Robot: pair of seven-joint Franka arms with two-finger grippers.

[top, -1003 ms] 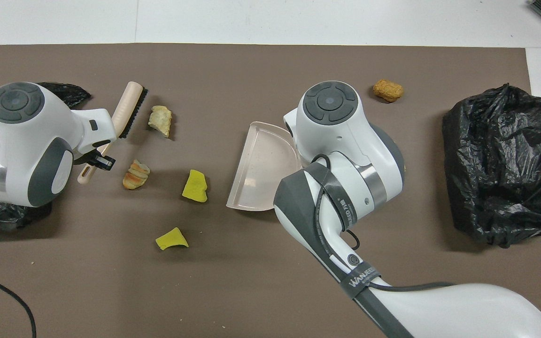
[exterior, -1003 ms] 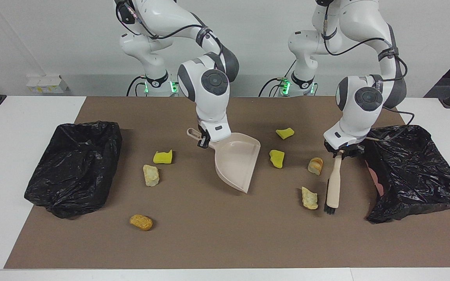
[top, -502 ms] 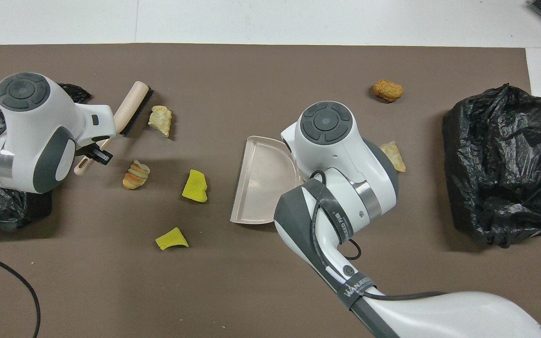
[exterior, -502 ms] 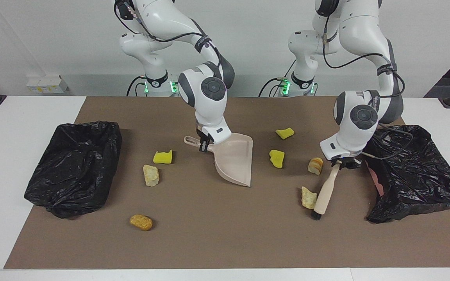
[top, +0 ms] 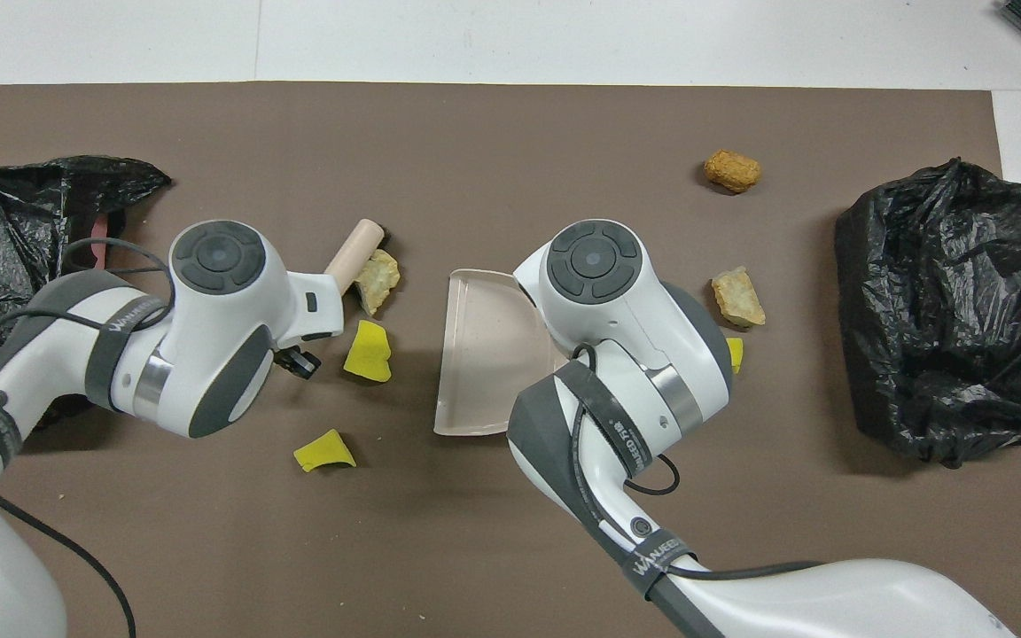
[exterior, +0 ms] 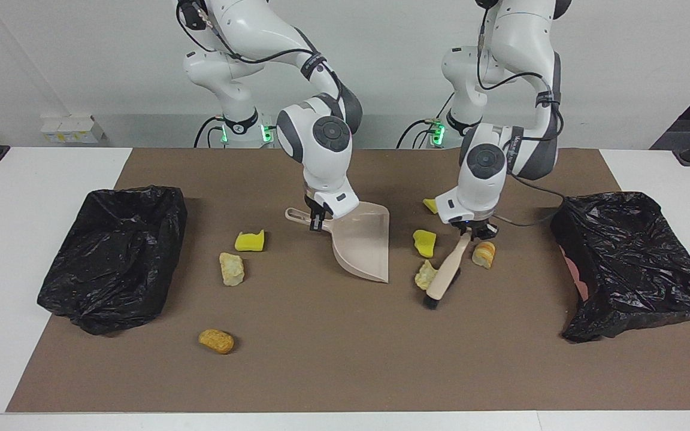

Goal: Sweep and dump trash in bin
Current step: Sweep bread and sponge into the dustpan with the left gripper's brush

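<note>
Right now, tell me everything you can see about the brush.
The brush is a beige, wooden-looking stick with dark bristles at its lower end. The left gripper is shut on its thin handle, holding it tilted, bristles down on the brown mat, pressed against a cream trash lump, beside the dustpan.

My left gripper (top: 298, 359) held the brush (top: 354, 254) slanted, its head touching a tan lump (top: 377, 279). A yellow chunk (top: 370, 352) lay just beside my wrist, and another yellow piece (top: 323, 451) lay nearer to me. My right arm covered the handle end of the dustpan (top: 480, 354), which sat mid-mat. A cream lump (top: 738, 298) and an orange-brown lump (top: 732, 170) lay toward the black bag (top: 954, 310) at my right arm's end. A second bag (top: 5, 239) sat at my left arm's end.
</note>
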